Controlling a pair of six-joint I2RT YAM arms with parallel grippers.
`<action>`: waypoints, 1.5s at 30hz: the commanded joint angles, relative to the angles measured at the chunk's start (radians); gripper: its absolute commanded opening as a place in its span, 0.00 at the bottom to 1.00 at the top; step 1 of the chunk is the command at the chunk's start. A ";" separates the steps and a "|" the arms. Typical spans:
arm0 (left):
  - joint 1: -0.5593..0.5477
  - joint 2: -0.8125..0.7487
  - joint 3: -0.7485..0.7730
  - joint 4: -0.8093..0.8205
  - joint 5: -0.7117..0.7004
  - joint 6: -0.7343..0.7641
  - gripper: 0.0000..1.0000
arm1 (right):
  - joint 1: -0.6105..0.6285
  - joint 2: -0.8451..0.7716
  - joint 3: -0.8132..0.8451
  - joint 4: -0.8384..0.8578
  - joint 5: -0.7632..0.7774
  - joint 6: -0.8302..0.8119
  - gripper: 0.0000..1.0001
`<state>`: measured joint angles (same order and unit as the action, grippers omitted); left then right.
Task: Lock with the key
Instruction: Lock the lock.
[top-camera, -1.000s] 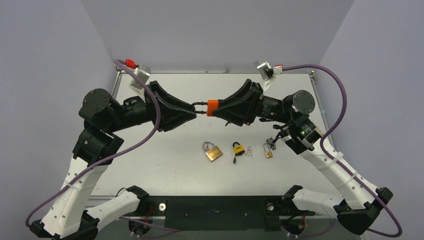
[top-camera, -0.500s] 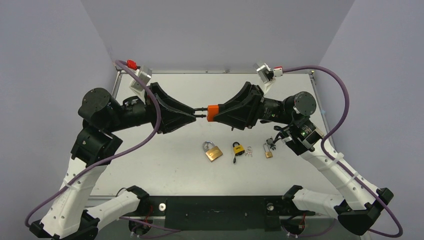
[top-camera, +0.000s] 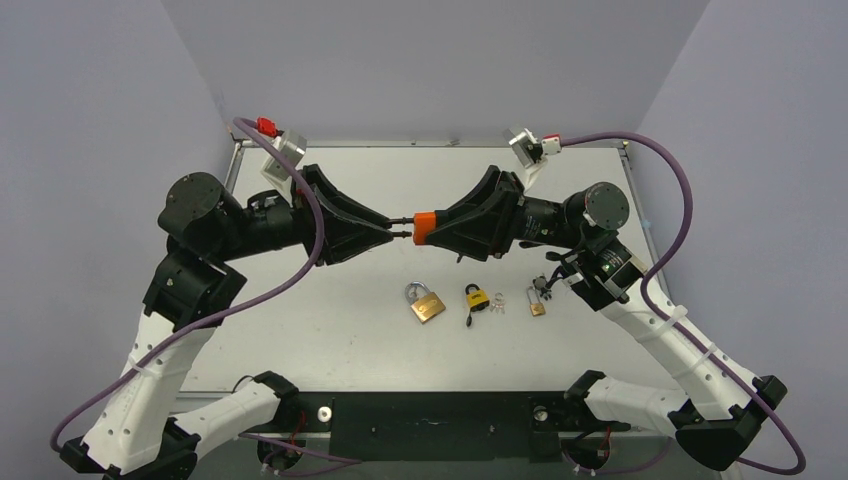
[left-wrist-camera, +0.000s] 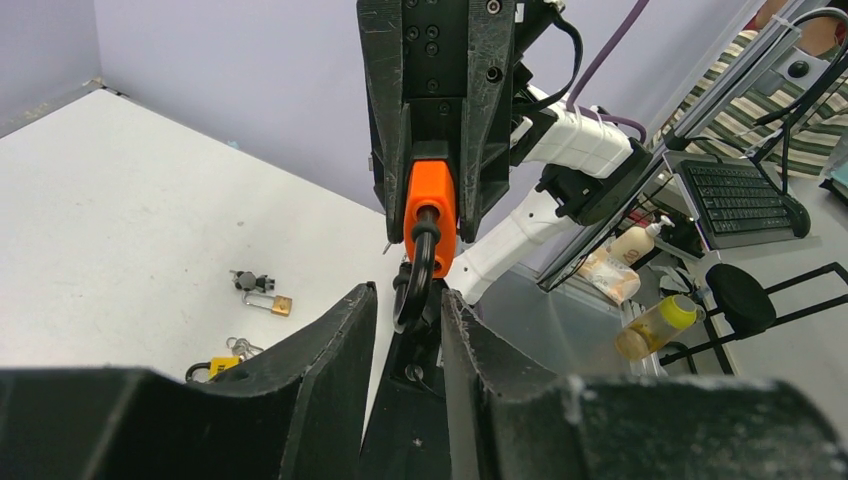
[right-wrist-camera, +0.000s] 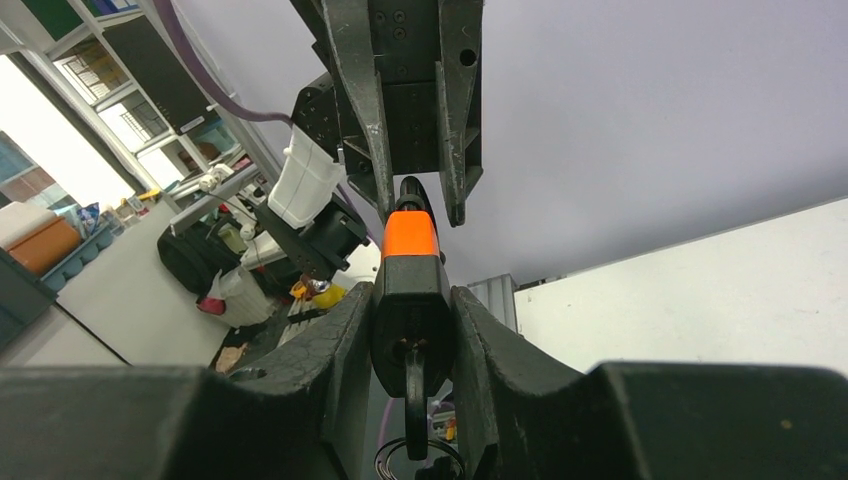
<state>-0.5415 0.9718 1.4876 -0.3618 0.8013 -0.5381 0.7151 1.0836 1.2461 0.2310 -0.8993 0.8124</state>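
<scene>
**Padlock held mid-air between both grippers**

Orange padlock (top-camera: 424, 217) up off the table (top-camera: 330, 340), between the two arms, well above the spare locks. Clamped by its body in right gripper (top-camera: 422, 230), pressed on both flat sides. Shackle (left-wrist-camera: 418, 262) pointing at left gripper (left-wrist-camera: 408, 300) and not yet pinched there, judging by the left wrist view. Key (right-wrist-camera: 414, 385) seated in the keyhole at the base of the body, ring dangling off it, seen only from the right wrist view. Not gripped by anything.

Handling, as a judgement: hard metal under a plastic cover, stiff, small, light for these arms. Cover probably slick, so likely to twist in the pinch if pushed off-axis. Best held across the flat faces of the body, as now. Shackle best pushed straight along its legs. Key thin and small; best taken flat across the bow and turned with no side load.

Writing: none legible on padlock, key or grippers. Nothing readable either on brass lock (top-camera: 428, 303), yellow lock (top-camera: 477, 296) or small lock (top-camera: 537, 305) lying on the table; too small.
</scene>
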 joint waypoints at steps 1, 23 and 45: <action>-0.003 0.005 0.040 0.026 0.013 0.008 0.27 | 0.007 -0.016 0.014 0.058 0.001 -0.023 0.00; -0.018 0.007 -0.032 0.081 0.019 -0.024 0.00 | 0.053 0.010 0.035 -0.017 0.031 -0.097 0.00; -0.143 0.047 -0.078 0.134 -0.069 -0.034 0.00 | 0.134 0.079 0.090 -0.135 0.089 -0.200 0.00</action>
<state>-0.6357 0.9588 1.4242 -0.2897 0.7433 -0.5568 0.7860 1.1034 1.3125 0.0967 -0.8543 0.6571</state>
